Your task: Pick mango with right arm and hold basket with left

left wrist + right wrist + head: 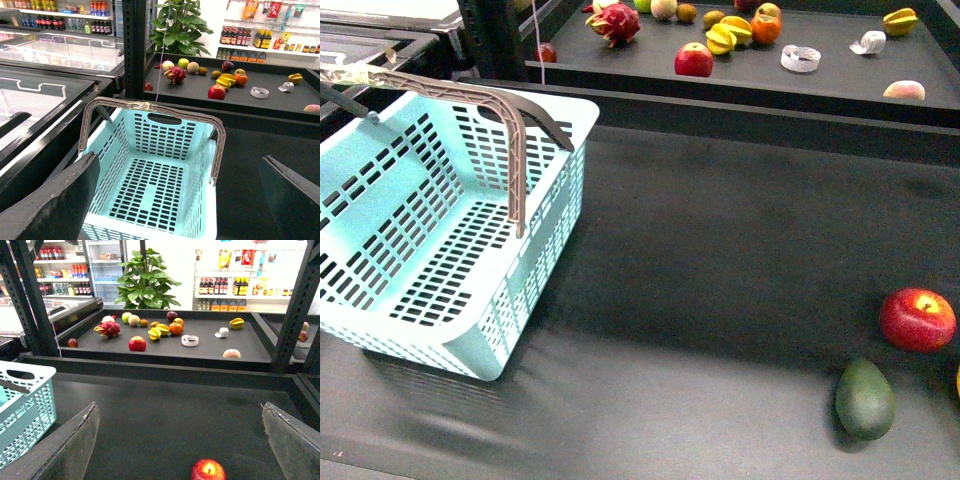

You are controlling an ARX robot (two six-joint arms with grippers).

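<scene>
At the right border of the front view, near four o'clock, only a thin yellow sliver of the mango [957,381] shows; the rest is cut off by the frame. It lies on the dark table [720,250]. Just beside it, toward ten o'clock, sits a red apple [917,319], and toward eight o'clock lies a dark green egg-shaped fruit [865,399], near the apple but not touching it.

The right gripper [179,405] is released, its two fingers [75,440] spread wide with nothing between them. In its wrist view the red apple [208,470] lies on the table between the fingers and beyond them. How the mango lies relative to this gripper I cannot tell.

Well apart, at nine o'clock of the front view, stands the basket [550,230], pale aqua, with its grey-brown handles [515,130] raised. The left gripper [179,157] is also released, fingers [60,200] wide apart. It hangs short of the near rim of the basket [165,135] and grasps nothing.

At twelve o'clock, behind the table, a dark shelf [840,80] carries more scattered fruit.
</scene>
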